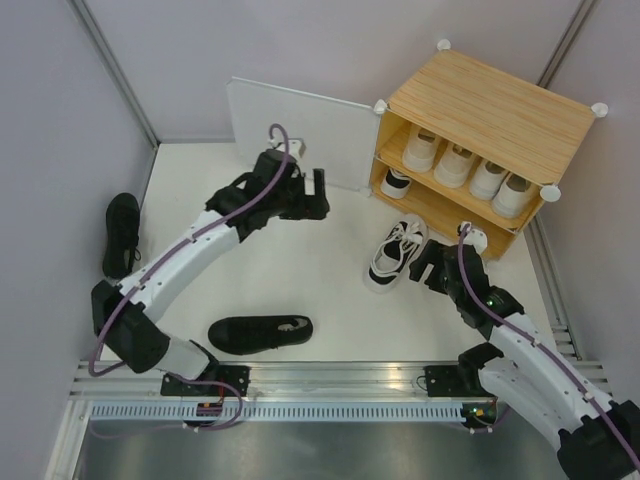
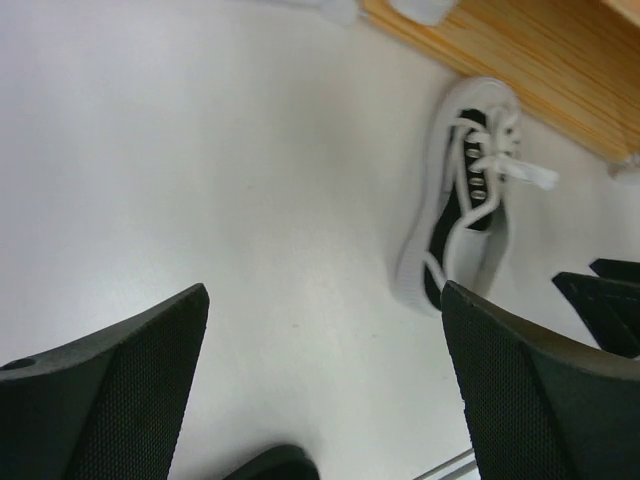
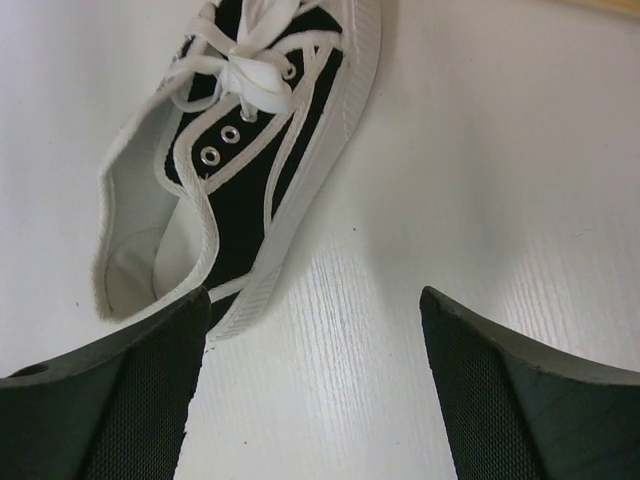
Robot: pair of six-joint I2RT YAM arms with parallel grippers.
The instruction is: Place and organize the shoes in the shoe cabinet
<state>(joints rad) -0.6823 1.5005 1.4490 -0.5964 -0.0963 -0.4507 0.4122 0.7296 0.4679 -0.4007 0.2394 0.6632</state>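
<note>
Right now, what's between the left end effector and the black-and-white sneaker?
Only bare tabletop, from left end effector to black-and-white sneaker; the left wrist view shows it.

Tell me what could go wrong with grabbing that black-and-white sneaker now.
1. The right gripper stands open with the sneaker off to one side of the gap; closing may catch only the heel rim and let it slip.
2. Its loose laces could snag on the cabinet shelf edge.
3. The left gripper hangs near the open door and might knock it.
</note>
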